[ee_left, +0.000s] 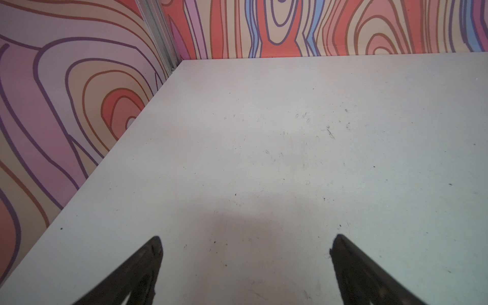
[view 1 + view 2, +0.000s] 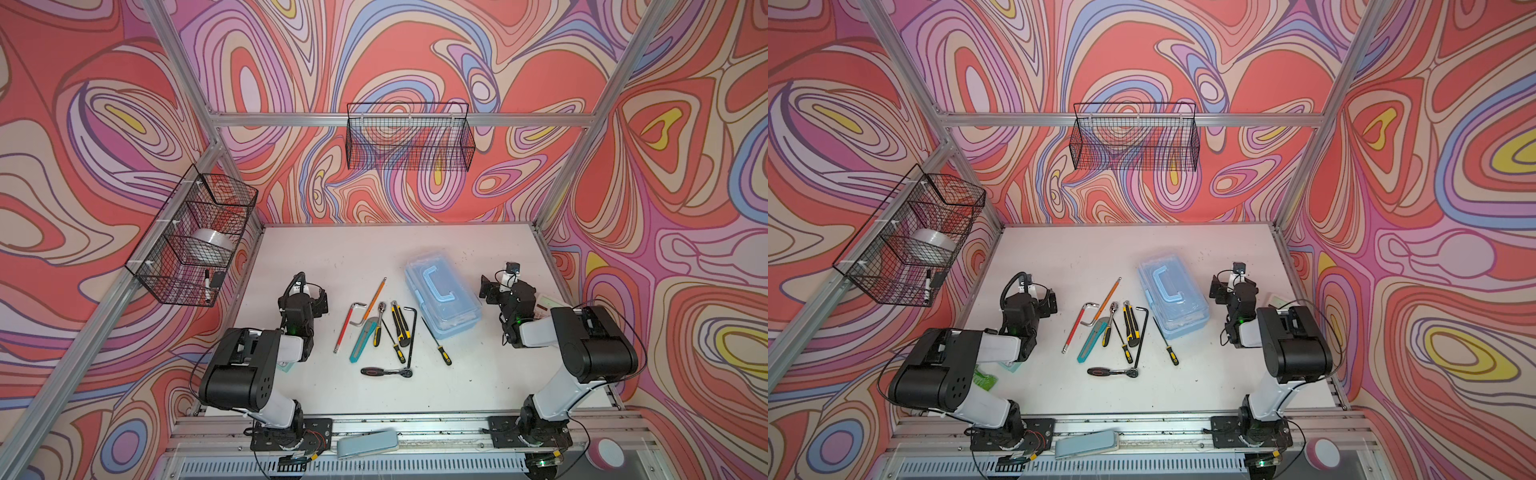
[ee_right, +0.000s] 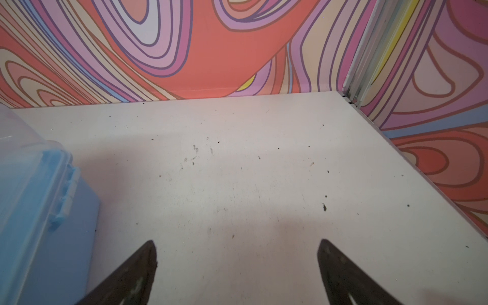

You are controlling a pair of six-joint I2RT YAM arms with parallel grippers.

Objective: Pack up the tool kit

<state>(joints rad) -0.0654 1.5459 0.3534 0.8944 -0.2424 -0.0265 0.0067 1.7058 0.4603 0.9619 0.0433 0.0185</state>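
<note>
The left claw [image 1: 245,244] hangs over bare bench [image 1: 290,132], jaws wide apart and nothing between them. Its wrist view takes in only that scuffed surface, so none of the kit is in its sight. This reads as a ready pose, kept clear of the work. Under the left arm a greenish thing [image 2: 984,379] peeks out, too covered to name.

To the right of that claw, between the two claws, the loose tools lie fanned on the bench. They are a red hex key [image 2: 343,330], an orange hex key, a teal utility knife [image 2: 360,341], a black-and-yellow utility knife [image 2: 400,321], a long black hex key [image 2: 412,332], two ratchets [image 2: 385,371] and two yellow-handled screwdrivers [image 2: 437,344]. Several cross or touch, and which lies over which is hard to tell.

The tool case [image 2: 442,309] sits just to the left of the right claw [image 3: 237,247], lid down, with its blue handle [image 2: 431,286] flat on top. It is likely set there so that arm can open it first. Its contents are hazy through the lid. The right wrist view catches only a corner and the latch [image 3: 67,195], the rest cut off.

The right claw is also spread wide and empty. Behind its arm a pale flat thing [image 2: 545,303] is mostly hidden.
</note>
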